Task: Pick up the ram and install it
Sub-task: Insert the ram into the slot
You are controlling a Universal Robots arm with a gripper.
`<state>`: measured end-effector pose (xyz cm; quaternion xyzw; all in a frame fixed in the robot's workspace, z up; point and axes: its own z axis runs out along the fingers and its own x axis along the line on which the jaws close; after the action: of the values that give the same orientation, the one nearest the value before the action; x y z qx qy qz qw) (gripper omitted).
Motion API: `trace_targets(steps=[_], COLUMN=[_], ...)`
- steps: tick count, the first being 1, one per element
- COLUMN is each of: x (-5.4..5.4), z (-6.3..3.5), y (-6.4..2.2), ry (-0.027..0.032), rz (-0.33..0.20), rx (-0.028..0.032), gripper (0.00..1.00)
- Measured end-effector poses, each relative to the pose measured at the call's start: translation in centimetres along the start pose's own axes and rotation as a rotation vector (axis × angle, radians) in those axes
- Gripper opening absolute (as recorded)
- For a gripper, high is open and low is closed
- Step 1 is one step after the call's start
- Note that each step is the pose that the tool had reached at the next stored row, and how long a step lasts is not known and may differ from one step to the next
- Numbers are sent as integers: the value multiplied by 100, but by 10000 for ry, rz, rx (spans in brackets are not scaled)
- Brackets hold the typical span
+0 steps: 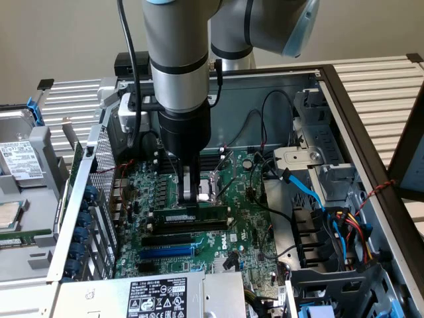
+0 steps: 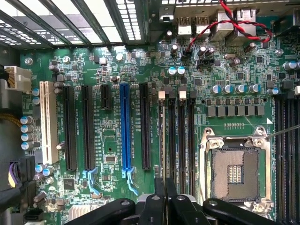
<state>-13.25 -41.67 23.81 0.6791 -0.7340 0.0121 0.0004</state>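
The ram [image 1: 199, 214] is a thin green stick with a white label. It stands on edge along the black memory slots [image 1: 189, 228] in the middle of the motherboard [image 1: 248, 225]. My gripper [image 1: 190, 199] comes straight down from the arm and is shut on the ram's upper edge. In the wrist view the ram [image 2: 162, 136] appears edge-on as a thin line running away from my gripper [image 2: 164, 190], beside empty black memory slots [image 2: 181, 136]. I cannot tell how deep the ram sits in its slot.
A blue expansion slot [image 1: 169, 252] lies just past the memory slots, and the open CPU socket [image 2: 234, 173] lies beside them. Blue and black cables [image 1: 305, 189] hang at the exterior view's right. The power supply [image 1: 156, 295] lies in front, with a swung-out drive cage [image 1: 23, 165] at the left.
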Motion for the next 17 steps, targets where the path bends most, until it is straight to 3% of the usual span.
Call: trace_targets(steps=[11, 17], x=[-7, -8], z=[7, 11], y=[13, 25], ry=[3, 4], rz=[-1, -3], rx=[-4, -54], gripper=[12, 12])
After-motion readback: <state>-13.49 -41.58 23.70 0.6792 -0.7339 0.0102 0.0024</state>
